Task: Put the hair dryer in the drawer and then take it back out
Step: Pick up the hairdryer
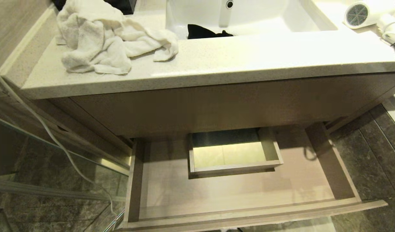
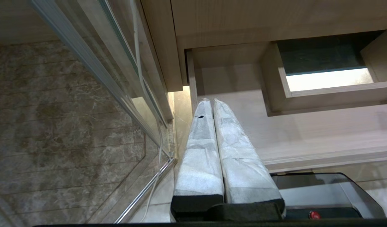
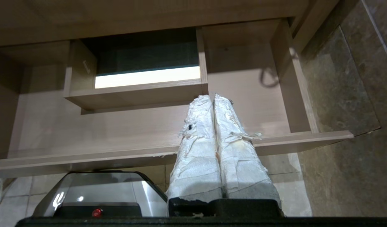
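Two grippers, both closed on nothing. Left gripper (image 2: pixel 211 101): wrapped fingers (image 2: pixel 198 151) pressed flat together, pointing at the near-left corner of the drawer in its wrist view, no contact with the wood. Right gripper (image 3: pixel 211 97): same state, white padding frayed, fingertips in front of the boxed cut-out's front wall in the right wrist view, apart from everything. Neither arm shows in the head view.

Hair dryer (image 1: pixel 365 13): upper right corner of the head frame, lying on the countertop (image 1: pixel 236 61) just right of the sink (image 1: pixel 249 16), grey mesh grille facing the camera, handle and cord trailing toward the right edge. Not in the drawer.

Drawer (image 1: pixel 171 187): lower centre of the head frame, pulled out wide, pale floor bare. Boxed rectangular cut-out (image 1: pixel 233 154) sits at the back middle, brightly lit below through the opening. Cord shadow falls on the drawer's floor near the right wall.

Other items: crumpled white towel (image 1: pixel 104 35) upper left on the countertop; small black cloth (image 1: pixel 204 31) at the front rim of the sink; sink's overflow hole top centre. Glass panel with metal frame (image 1: pixel 39 154) fills the left side, thin white cable hanging across it. Dark marble floor tiles (image 1: pixel 371 154) at right.
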Controlling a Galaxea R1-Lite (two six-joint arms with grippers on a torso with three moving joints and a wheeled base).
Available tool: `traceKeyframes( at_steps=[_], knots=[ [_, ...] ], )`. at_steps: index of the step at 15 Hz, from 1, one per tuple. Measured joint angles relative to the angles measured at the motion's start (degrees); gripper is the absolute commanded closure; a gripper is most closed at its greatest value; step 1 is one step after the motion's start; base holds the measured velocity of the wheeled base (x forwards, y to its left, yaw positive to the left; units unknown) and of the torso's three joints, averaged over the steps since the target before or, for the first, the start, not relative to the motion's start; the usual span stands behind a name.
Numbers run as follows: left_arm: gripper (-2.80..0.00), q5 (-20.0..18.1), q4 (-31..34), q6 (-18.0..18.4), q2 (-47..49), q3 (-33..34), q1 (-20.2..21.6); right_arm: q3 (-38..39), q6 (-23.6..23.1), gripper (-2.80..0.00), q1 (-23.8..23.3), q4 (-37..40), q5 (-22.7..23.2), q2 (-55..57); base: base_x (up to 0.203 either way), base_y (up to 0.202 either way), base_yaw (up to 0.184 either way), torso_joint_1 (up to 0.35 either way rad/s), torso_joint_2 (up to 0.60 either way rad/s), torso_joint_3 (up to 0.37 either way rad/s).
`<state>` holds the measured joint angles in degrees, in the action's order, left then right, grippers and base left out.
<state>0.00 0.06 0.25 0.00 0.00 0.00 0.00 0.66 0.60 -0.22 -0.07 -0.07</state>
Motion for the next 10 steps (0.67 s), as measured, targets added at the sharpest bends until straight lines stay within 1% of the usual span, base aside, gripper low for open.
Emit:
traceKeyframes(
  at_steps=[6, 10],
  knots=[
    [0.0, 0.0, 0.0, 0.0, 0.0, 0.0, 0.0, 0.0, 0.0, 0.0, 0.0, 0.1, -0.1, 0.0, 0.0, 0.0, 0.0, 0.303, -0.58, -0.285],
    [0.0, 0.0, 0.0, 0.0, 0.0, 0.0, 0.0, 0.0, 0.0, 0.0, 0.0, 0.2, 0.0, 0.0, 0.0, 0.0, 0.0, 0.224, -0.43, -0.208]
  ],
)
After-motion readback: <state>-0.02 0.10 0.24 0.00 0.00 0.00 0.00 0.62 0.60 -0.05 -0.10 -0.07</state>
